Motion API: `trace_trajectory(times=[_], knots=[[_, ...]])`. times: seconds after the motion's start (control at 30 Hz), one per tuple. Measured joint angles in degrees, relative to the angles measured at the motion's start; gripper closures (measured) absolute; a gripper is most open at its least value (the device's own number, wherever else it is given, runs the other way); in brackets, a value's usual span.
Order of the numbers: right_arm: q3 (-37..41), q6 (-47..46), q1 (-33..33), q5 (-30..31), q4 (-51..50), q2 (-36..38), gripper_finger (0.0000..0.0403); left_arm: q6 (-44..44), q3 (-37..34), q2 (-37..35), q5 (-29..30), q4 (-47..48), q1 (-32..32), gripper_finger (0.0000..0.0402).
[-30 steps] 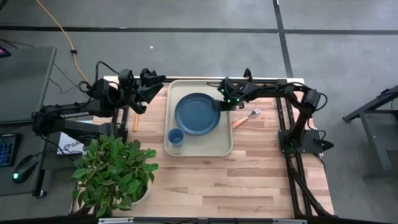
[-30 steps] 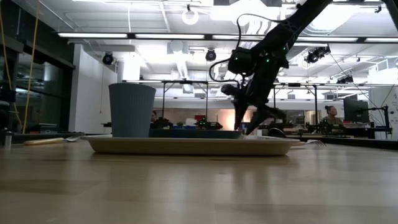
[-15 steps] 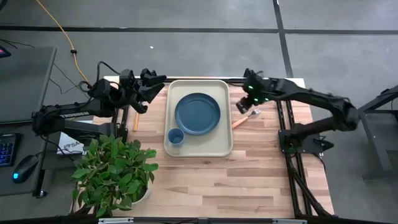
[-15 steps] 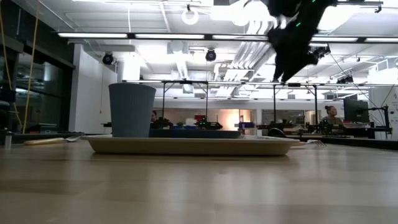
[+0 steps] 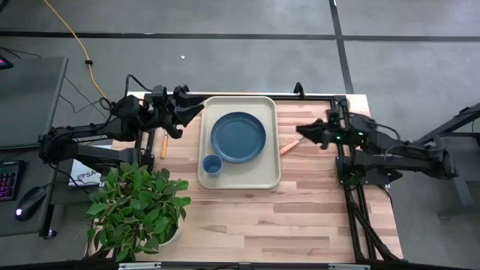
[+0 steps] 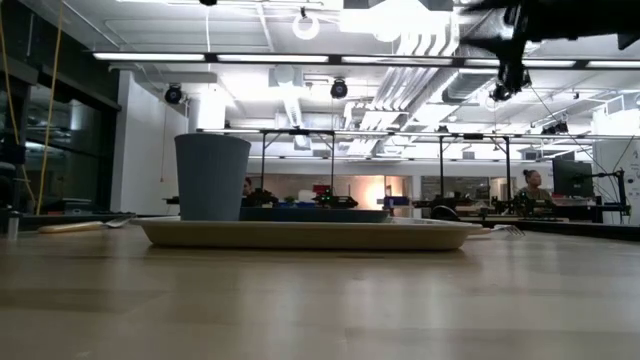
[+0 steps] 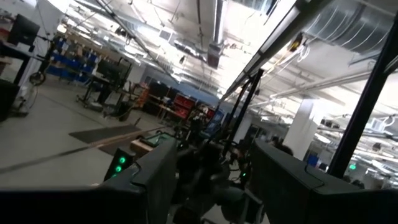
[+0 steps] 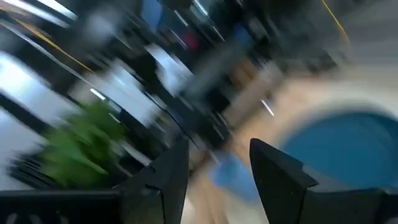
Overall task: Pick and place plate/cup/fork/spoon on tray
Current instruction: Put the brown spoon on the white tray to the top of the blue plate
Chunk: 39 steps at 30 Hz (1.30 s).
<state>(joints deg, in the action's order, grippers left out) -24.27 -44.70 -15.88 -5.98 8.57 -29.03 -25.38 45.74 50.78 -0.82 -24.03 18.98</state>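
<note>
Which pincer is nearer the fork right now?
Right. The right pincer is above the fork, which lies on the table just right of the tray. The left pincer is across the tray, by its far left corner.

Plate [image 5: 238,137] and cup [image 5: 212,164] on tray [image 5: 272,176]

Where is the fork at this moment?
In the high view, the fork lies on the table just right of the tray, partly under the right pincer.
</note>
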Motion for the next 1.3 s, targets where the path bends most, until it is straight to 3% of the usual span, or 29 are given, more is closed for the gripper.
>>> trace_trajectory(times=[0.17,0.3,0.6,0.7,0.8,0.93,1.03,1.17,1.3], knots=[[2.2,6.4,0.9,1.0,12.2,1.0,0.0242,0.0,0.0,0.0,0.0,2.5,0.0,0.0213],[2.2,10.5,0.9,1.5,12.6,0.9,0.0242,0.0,0.0,0.0,0.0,3.3,0.0,0.0213],[2.2,6.0,0.9,1.5,12.9,0.9,0.0242,0.0,0.0,0.0,0.1,3.3,0.0,0.0213],[2.2,6.0,0.9,1.5,12.9,0.9,0.0242,-4.5,1.3,0.0,3.3,5.8,0.0,0.0213],[2.2,6.0,0.9,1.5,12.9,0.9,0.0242,-6.5,8.2,0.9,7.7,20.7,0.2,0.0214],[2.2,6.0,0.9,2.8,12.9,0.9,0.0242,-5.4,20.9,5.6,18.9,54.7,2.6,0.0214],[2.2,5.8,0.9,3.4,12.9,0.9,0.0242,-10.1,25.0,9.9,24.6,78.9,6.3,0.0214],[2.2,5.7,0.9,3.4,12.7,0.9,0.0242,-19.0,19.6,13.3,24.4,97.2,9.7,0.0214],[2.2,5.7,0.9,3.5,12.3,0.9,0.0242,-24.4,6.6,13.0,19.3,94.3,10.7,0.0214]])
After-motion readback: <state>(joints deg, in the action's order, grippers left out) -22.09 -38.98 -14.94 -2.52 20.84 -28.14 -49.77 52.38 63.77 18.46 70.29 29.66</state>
